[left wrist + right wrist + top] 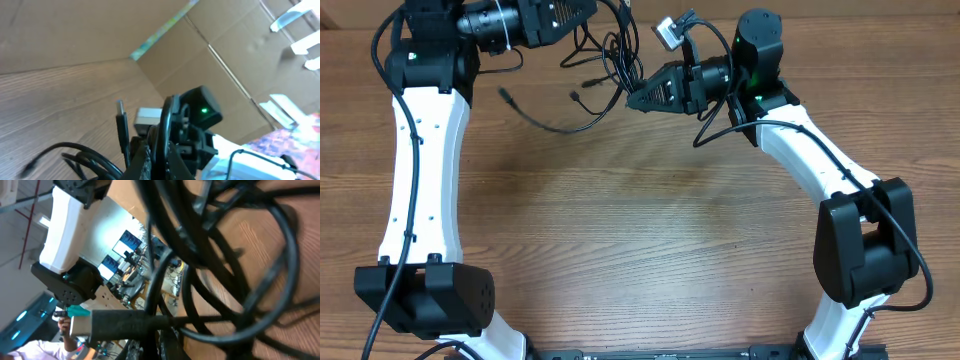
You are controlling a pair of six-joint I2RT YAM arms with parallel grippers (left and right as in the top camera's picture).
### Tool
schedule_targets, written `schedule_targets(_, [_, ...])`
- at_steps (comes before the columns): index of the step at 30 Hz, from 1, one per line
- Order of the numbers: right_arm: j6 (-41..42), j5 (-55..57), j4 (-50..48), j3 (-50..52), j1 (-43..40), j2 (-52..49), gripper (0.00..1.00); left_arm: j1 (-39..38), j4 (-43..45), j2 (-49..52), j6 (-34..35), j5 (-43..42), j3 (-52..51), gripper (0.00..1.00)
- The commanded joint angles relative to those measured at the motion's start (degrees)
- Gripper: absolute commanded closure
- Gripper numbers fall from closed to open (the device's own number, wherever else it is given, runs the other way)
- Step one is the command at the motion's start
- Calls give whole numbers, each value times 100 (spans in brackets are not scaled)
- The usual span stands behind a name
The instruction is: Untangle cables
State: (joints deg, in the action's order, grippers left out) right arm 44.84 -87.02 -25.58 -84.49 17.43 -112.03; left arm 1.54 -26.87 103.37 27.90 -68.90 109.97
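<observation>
The cables (610, 62) are a tangle of thin black cords at the table's far middle, hanging between my two grippers. Loose plug ends hang above the wood at the left (506, 95) and nearer the middle (577, 96). My left gripper (597, 12) comes in from the far left and is shut on a cord (161, 145); a silver-tipped plug (120, 112) stands up beside it. My right gripper (632, 99) points left under the tangle and is shut on a cord (170, 340). Loops of the cables (240, 255) fill the right wrist view, with a silver-ended plug (82, 325) across the fingers.
The wooden table (640, 230) spreads toward the front between the two white arms. The right arm's wrist with a green light (202, 110) sits close behind my left fingers. A cardboard wall (225, 45) stands behind the table.
</observation>
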Motion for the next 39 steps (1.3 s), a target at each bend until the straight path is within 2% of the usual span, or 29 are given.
schedule_targets(1, [-809, -289, 599, 17, 20, 2, 96, 214, 415, -26, 831, -299, 76, 96])
schedule_targets(6, [-1541, -243, 1436, 17, 20, 2, 96, 315, 850, -26, 1296, -337, 76, 96])
schedule_targets(9, [-1644, -181, 1598, 17, 17, 2, 96, 358, 1073, -26, 1327, -531, 76, 96])
schedule_targets(11, [-1644, -164, 1578, 17, 15, 2, 76, 382, 1132, -26, 1281, -710, 76, 96])
schedule_targets(12, [-1641, -114, 1556, 15, -13, 2, 59, 396, 1128, -26, 1165, -826, 76, 96])
schedule_targets(14, [-1639, 50, 1556, 17, -76, 2, 35, 435, 1128, -26, 767, -1130, 76, 96])
schedule_targets(17, [-1561, 356, 1567, 17, -186, 4, 6, 533, 1126, -26, 232, -1565, 76, 96])
schedule_targets(18, [-1502, 444, 1565, 17, -221, 2, 0, 570, 1126, -26, 166, -1644, 76, 96])
schedule_targets(23, [-1469, 693, 1561, 17, -415, 4, 0, 706, 1073, -26, -107, -2022, 76, 96])
schedule_targets(26, [-1471, 756, 1515, 15, -509, 4, 0, 706, 721, -26, -485, -2140, 74, 96])
schedule_targets(29, [-1469, 774, 1353, 15, -581, 4, 0, 697, 37, -24, -1040, -2094, 74, 96])
schedule_targets(31, [-1469, 776, 1172, 15, -595, 4, 0, 656, -734, -24, -1646, -2004, 74, 96])
schedule_targets(33, [-1471, 800, 1034, 15, -592, 4, 0, 612, -1408, -24, -2059, -1696, 74, 96])
schedule_targets(37, [-1471, 815, 717, 15, -592, 4, 0, 426, -2778, -24, -2715, -267, 74, 96])
schedule_targets(39, [-1469, 815, 629, 15, -584, 4, 0, 289, -3130, -24, -2909, 181, 74, 96])
